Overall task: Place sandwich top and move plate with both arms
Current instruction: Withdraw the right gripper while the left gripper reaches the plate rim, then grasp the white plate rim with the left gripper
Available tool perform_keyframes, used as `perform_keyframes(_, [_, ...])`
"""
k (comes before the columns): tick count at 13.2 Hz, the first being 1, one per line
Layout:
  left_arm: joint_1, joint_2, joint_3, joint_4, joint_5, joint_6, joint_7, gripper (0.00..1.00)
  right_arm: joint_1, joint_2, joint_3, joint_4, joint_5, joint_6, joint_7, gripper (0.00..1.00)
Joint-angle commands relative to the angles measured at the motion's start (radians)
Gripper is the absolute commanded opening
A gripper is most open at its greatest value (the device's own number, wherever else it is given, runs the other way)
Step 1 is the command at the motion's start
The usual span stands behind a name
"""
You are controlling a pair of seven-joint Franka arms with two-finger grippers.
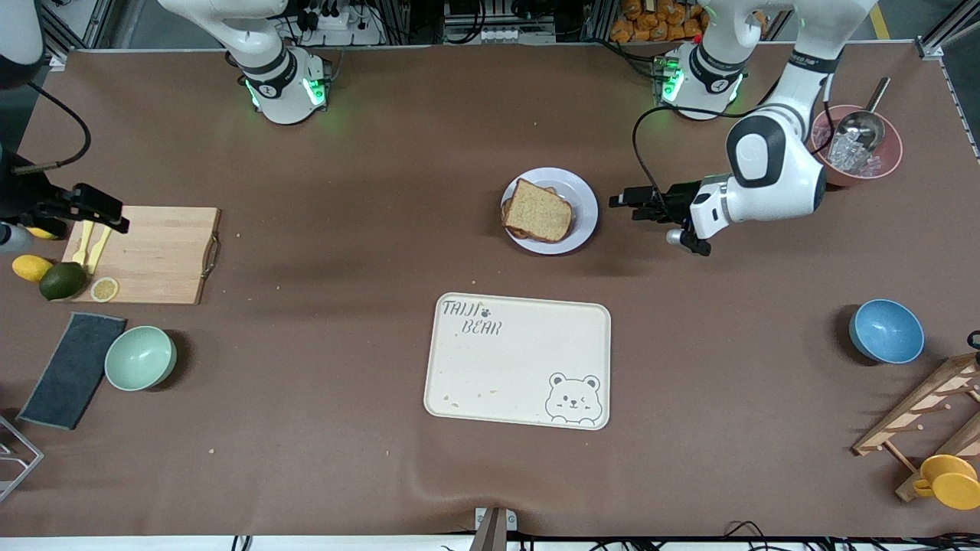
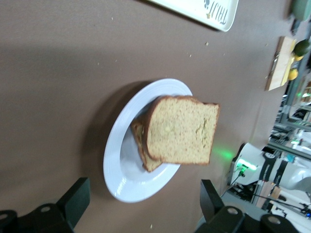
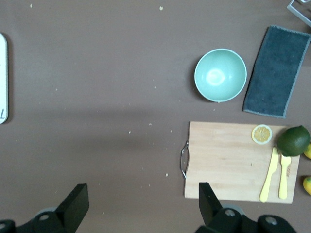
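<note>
The sandwich top [image 1: 538, 210], a plain brown bread slice, lies on another slice on the small white plate [image 1: 586, 208] in the middle of the table. In the left wrist view the sandwich top [image 2: 182, 128] sits askew over the lower slice [image 2: 141, 148] on the plate [image 2: 116, 165]. My left gripper [image 1: 622, 202] is open and empty, well above the table beside the plate toward the left arm's end; the left wrist view shows the left gripper [image 2: 144, 199] with its fingers wide apart by the plate's rim. My right gripper [image 1: 99, 208] is open and empty, up over the cutting board [image 1: 153, 256]; the right wrist view shows the right gripper [image 3: 142, 199].
A cream bear tray [image 1: 517, 360] lies nearer the front camera than the plate. A green bowl [image 1: 140, 357], a dark cloth [image 1: 73, 370], an avocado and a lemon are at the right arm's end. A blue bowl [image 1: 886, 330], a reddish bowl with a scoop [image 1: 857, 145] and a wooden rack [image 1: 926, 413] are at the left arm's end.
</note>
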Motion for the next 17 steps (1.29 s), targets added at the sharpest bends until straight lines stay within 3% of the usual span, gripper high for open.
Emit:
perform_keyframes(1, [-0.039,0.057,-0.030,-0.040,-0.164,0.114,0.138,1.00,-0.031,0.011,0.034,0.030,-0.015,-0.032,0.007,1.00])
perform_keyframes(6, [-0.080,0.166,-0.042,-0.066,-0.437,0.186,0.434,1.00,-0.025,0.012,0.034,0.084,-0.012,-0.023,0.016,1.00])
perform_keyframes(11, [-0.106,0.176,-0.051,-0.080,-0.520,0.186,0.482,1.00,-0.018,0.006,0.031,0.084,-0.024,0.046,0.017,1.00])
perform_keyframes(12, [-0.106,0.183,-0.060,-0.086,-0.549,0.186,0.487,0.93,-0.019,0.004,0.031,0.082,-0.024,0.045,0.017,1.00])
perform_keyframes(15, [-0.103,0.227,-0.068,-0.086,-0.609,0.186,0.551,0.44,-0.018,0.000,0.031,0.087,-0.025,0.035,0.017,1.00])
perform_keyframes(17, [-0.102,0.255,-0.068,-0.086,-0.655,0.186,0.652,0.00,-0.018,-0.009,0.031,0.087,-0.022,-0.007,0.017,1.00])
